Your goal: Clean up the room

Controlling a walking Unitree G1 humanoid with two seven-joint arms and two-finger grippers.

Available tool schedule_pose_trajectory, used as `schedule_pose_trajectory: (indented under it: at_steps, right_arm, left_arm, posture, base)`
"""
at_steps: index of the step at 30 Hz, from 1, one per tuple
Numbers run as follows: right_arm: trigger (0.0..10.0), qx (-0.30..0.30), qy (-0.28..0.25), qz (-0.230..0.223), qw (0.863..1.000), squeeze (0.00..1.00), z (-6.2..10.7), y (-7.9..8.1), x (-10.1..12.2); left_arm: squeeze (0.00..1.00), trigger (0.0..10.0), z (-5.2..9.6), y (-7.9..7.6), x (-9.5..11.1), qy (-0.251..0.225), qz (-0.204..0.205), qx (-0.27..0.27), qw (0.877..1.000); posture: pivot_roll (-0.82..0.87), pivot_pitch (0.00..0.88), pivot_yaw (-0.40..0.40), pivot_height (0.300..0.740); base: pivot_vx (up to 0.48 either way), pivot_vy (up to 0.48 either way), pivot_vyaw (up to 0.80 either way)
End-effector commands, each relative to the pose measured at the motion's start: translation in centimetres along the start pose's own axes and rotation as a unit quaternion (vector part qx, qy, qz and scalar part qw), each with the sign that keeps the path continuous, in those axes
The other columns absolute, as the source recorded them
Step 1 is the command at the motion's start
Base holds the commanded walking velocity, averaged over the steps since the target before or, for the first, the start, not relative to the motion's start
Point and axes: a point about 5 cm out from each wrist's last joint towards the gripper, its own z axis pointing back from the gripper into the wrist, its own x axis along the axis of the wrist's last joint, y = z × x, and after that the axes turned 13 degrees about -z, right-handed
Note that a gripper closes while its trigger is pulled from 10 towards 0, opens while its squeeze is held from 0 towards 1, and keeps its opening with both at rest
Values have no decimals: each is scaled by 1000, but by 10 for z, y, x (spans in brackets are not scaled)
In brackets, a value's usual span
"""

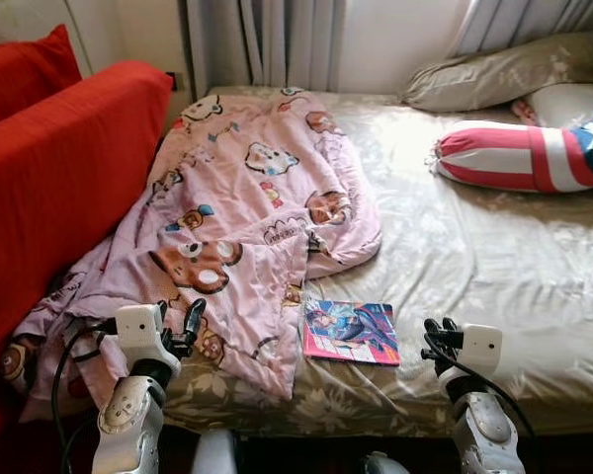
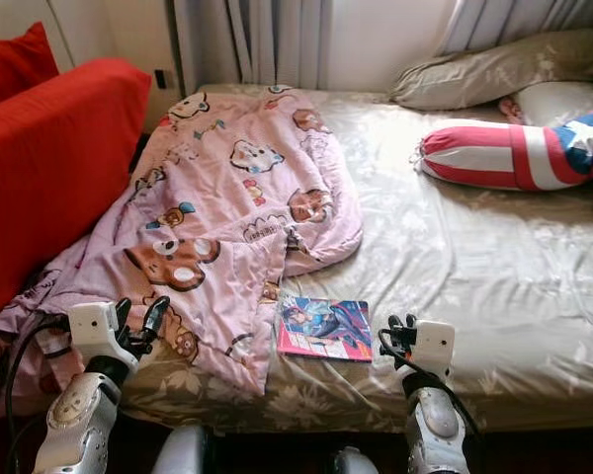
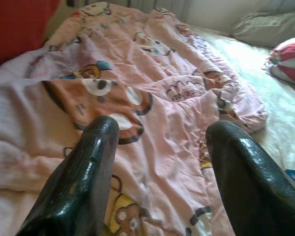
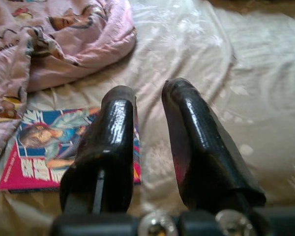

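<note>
scene: a bed (image 1: 494, 276) is seen from its foot, a red sofa (image 1: 59, 178) at its left | pink cartoon blanket (image 1: 237, 227): crumpled over the left half, just under the left gripper (image 1: 183, 331), fingers spread wide, nothing held | magazine (image 1: 351, 333): laid flat near the foot edge, between the grippers | right gripper (image 1: 437, 338): just right of the magazine, fingers narrowly parted, nothing held

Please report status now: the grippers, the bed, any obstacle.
Left gripper jaws open, over pink blanket. Right gripper jaws slightly apart, empty, near magazine. Blanket crumpled; one corner lies beside the magazine.
</note>
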Motion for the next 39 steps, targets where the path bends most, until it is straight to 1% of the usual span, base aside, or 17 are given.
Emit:
schedule_pose_trajectory:
  at_steps: [1,4,6,19,27,33,36,38,39]
  right_arm:
    - [10000,-7,5,1,1000,0,-1,-2,1]
    - [10000,-5,7,4,1000,0,-1,-1,0]
    - [10000,-3,0,-5,1000,0,-1,0,1]
    - [10000,0,8,-8,1000,0,1,2,-4]
    - [10000,12,21,-5,1000,0,3,7,-11]
    - [10000,9,24,-9,1000,0,3,9,-12]
    - [10000,-2,38,-12,999,0,2,7,-14]
    - [10000,-1,39,-14,999,0,1,7,-14]
    - [10000,-1,39,-6,999,0,1,6,-14]
  left_arm:
    - [0,10000,0,0,2,0,-2,-3,1000]
    - [0,10000,0,1,2,1,-3,-3,1000]
    - [0,10000,0,1,3,0,-3,-3,1000]
    - [0,10000,-1,-3,3,3,-6,-13,1000]
    - [0,10000,-2,-6,3,4,-7,-19,1000]
    - [0,10000,-3,-5,3,4,-8,-21,1000]
    - [0,10000,-2,-6,3,4,-8,-22,1000]
    - [0,10000,-2,-6,1,7,-8,-23,1000]
    - [0,10000,-2,-7,0,8,-9,-24,1000]
  posture:
    - [54,76,-58,631]
    - [54,76,-57,616]
    - [56,75,-55,616]
    - [57,74,-51,616]
    - [65,72,-48,616]
    - [66,66,-41,616]
    - [64,64,-41,616]
    - [62,61,-40,601]
    - [62,61,-40,591]
  base:
    - [0,0,0]
    - [0,0,0]
    - [0,0,0]
    - [0,0,0]
    - [0,0,0]
    - [0,0,0]
    - [0,0,0]
    - [0,0,0]
    - [0,0,0]
